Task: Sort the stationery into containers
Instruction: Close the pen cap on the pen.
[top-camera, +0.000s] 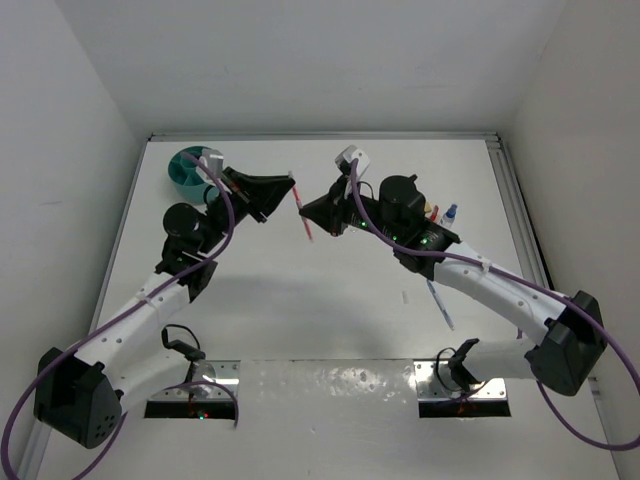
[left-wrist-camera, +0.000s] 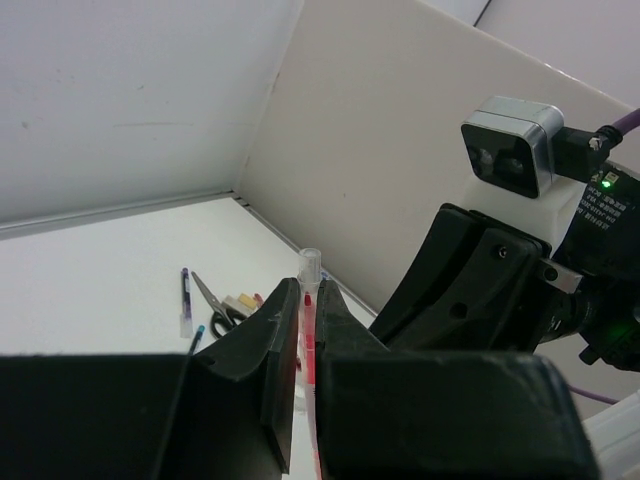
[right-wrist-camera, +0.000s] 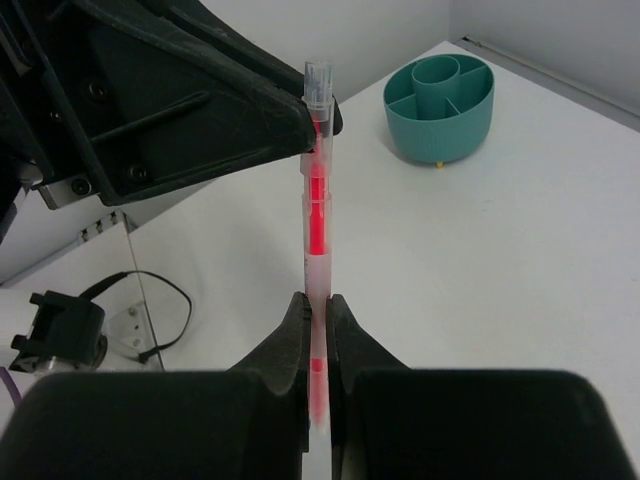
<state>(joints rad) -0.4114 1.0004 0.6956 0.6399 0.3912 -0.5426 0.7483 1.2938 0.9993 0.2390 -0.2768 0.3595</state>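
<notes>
While my right pincer (right-wrist-camera: 318, 305) is clenched on the lower part of the red pen (right-wrist-camera: 317, 200), my left pincer (left-wrist-camera: 310, 290) grips the same pen near its upper end, so both hold one item. Pen look: thin clear barrel, bright red ink core inside, short clear cap or tip poking out past the left fingers. From the right wrist view it runs straight up from my right jaws into the left jaws, squeezed flat between both pairs of pads. Top view: the pen hangs tilted between the two pincer tips, near the middle of the table (top-camera: 300, 330), lifted off the surface.

Further out, the teal organiser (right-wrist-camera: 440, 135) is round with inner dividers and a centre tube; it stands upright at the far left corner, well apart from the pen. A blue pen (top-camera: 440, 303) lies on the table beside my right arm. A small blue-capped bottle (top-camera: 450, 213) stands on the right side. Scissors (left-wrist-camera: 212, 300) lie on the table there too.
</notes>
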